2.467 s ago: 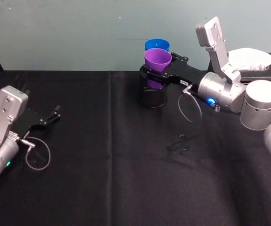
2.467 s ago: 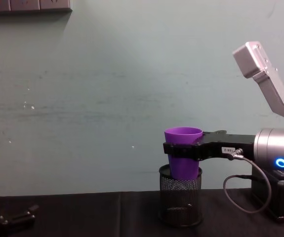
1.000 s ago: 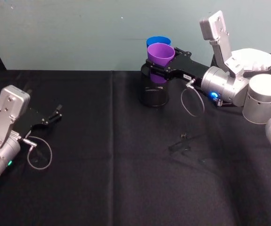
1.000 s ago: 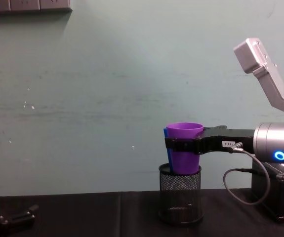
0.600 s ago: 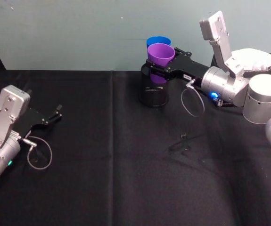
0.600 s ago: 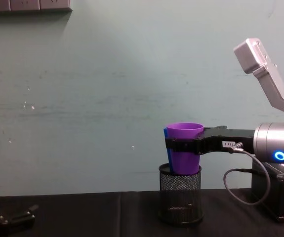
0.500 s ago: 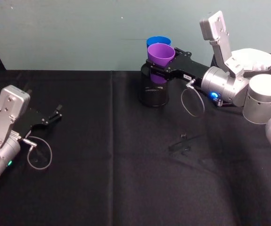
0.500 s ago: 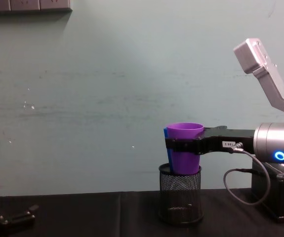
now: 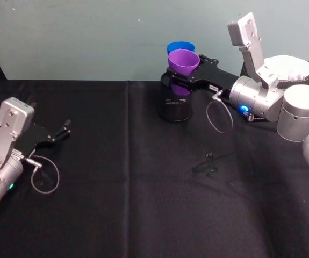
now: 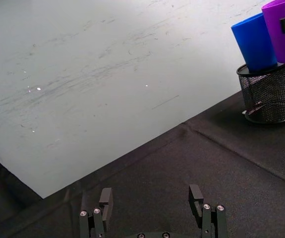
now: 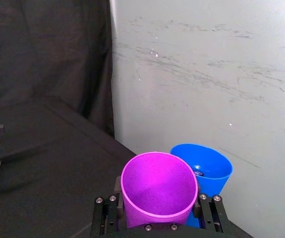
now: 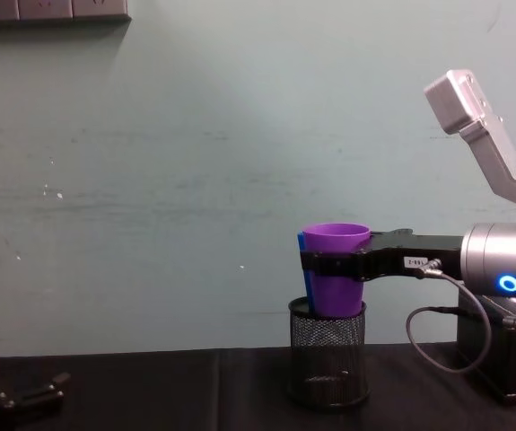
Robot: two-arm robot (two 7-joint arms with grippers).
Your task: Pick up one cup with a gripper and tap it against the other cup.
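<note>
- Purple cup (image 9: 184, 63): judged light, thin-walled plastic, stiff enough to keep its shape but likely to flex if over-squeezed. The smooth tapered wall is judged slippery, so a hold on the upper wall below the rim, where the taper resists sliding down, is preferred.
- Appearance noted: wide round rim, wall narrowing towards the base, plain purple inside and out, nothing seen inside in the right wrist view (image 11: 158, 191).
- Right gripper (image 9: 185, 70): closed around the purple cup just under the rim, one finger on each side. The cup is held upright, off the table (image 9: 143, 204).
- Position: the cup's base is seen at the mouth of the black mesh pen holder (image 12: 327, 359), at the back of the table, right of centre.
- Blue cup (image 9: 179, 47): appears to stand in the pen holder, directly behind the purple cup. The walls look to be touching in the left wrist view (image 10: 255, 42), though contact cannot be confirmed.
- Left gripper (image 9: 57, 134): parked low on the left side of the table, fingers apart, nothing held.
</note>
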